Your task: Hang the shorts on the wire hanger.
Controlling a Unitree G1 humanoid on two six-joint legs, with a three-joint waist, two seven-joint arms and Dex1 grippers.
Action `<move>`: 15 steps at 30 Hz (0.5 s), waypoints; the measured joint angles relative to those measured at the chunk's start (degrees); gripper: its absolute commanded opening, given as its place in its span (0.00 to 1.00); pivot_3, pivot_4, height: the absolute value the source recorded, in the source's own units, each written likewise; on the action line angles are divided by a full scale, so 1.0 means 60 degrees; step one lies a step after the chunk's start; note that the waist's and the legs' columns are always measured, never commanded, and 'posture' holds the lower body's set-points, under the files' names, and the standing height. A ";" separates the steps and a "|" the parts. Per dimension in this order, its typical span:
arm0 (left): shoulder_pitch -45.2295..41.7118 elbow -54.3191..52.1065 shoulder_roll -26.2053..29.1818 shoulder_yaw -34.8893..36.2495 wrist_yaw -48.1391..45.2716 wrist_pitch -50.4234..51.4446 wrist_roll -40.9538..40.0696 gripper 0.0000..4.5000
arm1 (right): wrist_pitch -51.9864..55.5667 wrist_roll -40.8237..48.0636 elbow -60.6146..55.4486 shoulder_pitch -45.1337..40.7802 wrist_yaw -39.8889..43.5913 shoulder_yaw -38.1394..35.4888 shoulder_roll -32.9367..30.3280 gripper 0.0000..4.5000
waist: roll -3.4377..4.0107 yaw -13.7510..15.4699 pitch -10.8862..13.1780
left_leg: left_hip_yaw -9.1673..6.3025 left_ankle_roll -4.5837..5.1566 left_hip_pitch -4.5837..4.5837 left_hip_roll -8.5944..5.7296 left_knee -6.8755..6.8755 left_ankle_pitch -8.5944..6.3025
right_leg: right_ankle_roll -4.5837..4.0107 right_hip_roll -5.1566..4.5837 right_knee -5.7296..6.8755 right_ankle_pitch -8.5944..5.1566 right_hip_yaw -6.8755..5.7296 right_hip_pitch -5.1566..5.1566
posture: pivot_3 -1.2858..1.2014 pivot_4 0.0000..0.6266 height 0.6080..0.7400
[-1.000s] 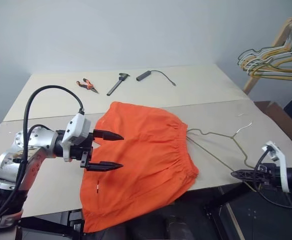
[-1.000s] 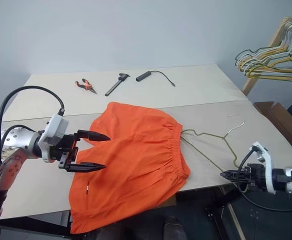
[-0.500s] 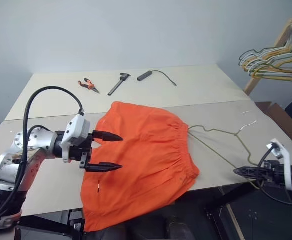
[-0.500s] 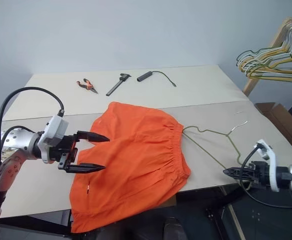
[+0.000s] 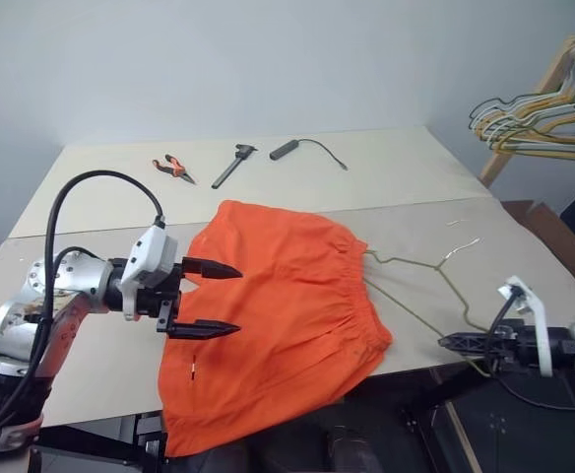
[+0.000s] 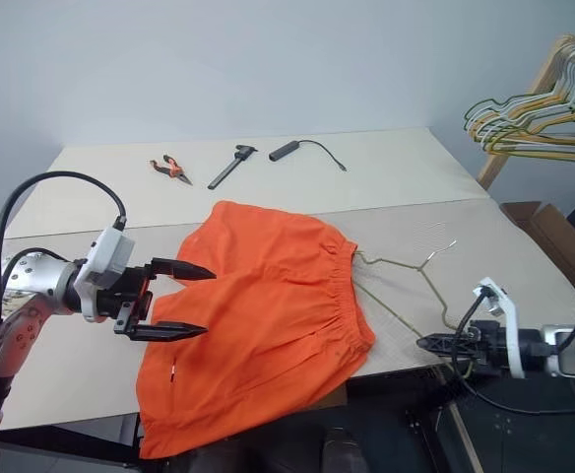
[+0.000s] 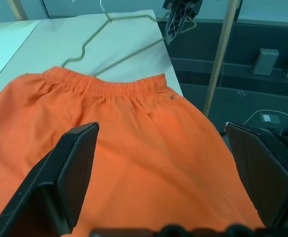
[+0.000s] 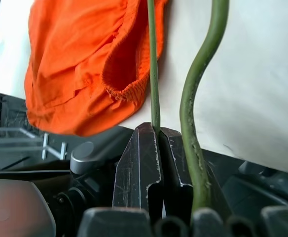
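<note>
The right gripper is at the near edge of the tabletop, its jaws clamped together on the thin wire of the hanger. The hanger is held tilted a little above the tabletop, one corner reaching under the waistband of the shorts. The shorts are spread over the near part of the tabletop, and their lower part hangs over the edge. The left gripper hovers just over the left side of the shorts, jaws wide apart, holding nothing. Far behind lie pliers, a dark tool and a black cable.
</note>
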 measured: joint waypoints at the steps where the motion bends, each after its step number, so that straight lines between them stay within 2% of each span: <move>1: -0.0004 0.0008 0.0004 0.0000 -0.0007 -0.0045 0.0004 0.99 | -0.0026 -0.0067 0.0088 -0.0149 -0.0008 0.0144 0.0031 0.00 | 0.0000 0.0005 0.0000 | 0.0000 0.0000 0.0000 -0.0001 0.0000 0.0000 | 0.0000 -0.0001 0.0000 0.0001 0.0000 0.0000 | 0.52 0.08 1.00; 10: 0.0004 0.0038 0.0055 0.0011 0.0003 -0.0116 0.0006 0.99 | -0.0622 -0.0719 0.0861 -0.1677 0.0306 0.1596 0.0378 0.00 | 0.0001 0.0009 0.0000 | 0.0002 0.0000 -0.0001 0.0001 -0.0001 0.0000 | -0.0007 0.0001 0.0000 0.0006 -0.0003 -0.0002 | 0.52 0.08 1.00; 15: 0.0008 0.0031 0.0066 0.0006 0.0038 -0.0117 0.0007 0.99 | -0.1182 -0.1499 0.2119 -0.2641 0.0387 0.2462 0.1052 0.00 | 0.0000 0.0019 0.0000 | 0.0011 0.0000 -0.0007 -0.0002 0.0000 0.0000 | -0.0056 0.0000 -0.0001 0.0037 -0.0005 -0.0004 | 0.53 0.07 1.00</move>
